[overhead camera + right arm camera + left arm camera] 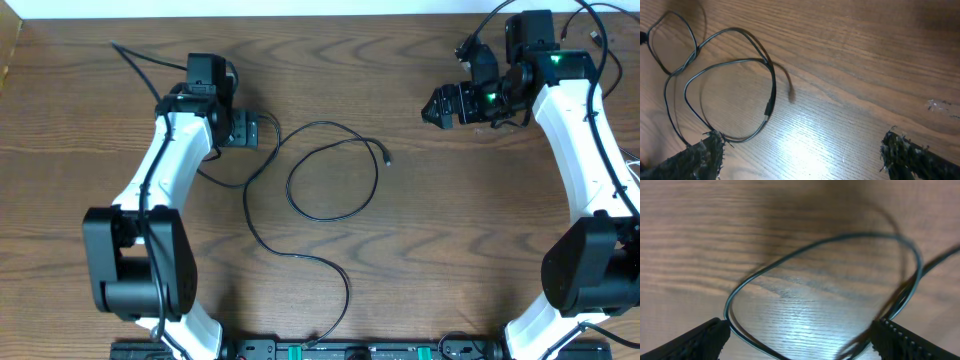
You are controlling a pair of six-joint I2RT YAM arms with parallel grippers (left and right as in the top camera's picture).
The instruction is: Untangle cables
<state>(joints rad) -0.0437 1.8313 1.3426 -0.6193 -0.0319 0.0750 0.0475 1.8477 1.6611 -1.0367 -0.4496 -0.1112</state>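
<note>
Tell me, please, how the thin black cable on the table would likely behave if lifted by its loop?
The black cable would probably sag limply, since it lies in loose curves. It looks thin, so likely light. Its free plug end may dangle and swing.

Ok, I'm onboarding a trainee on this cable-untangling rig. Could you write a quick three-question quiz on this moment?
1. True or false: the right gripper is shut on the thin black cable.
2. Where does the cable's small loose plug lie? A) on the brown wooden table, just right of the loop; B) hanging off the table's edge; C) under the right arm.
3. Is the left gripper open or shut?
Key: 1 false, it is open and holds nothing; 2 A; 3 open.
</note>
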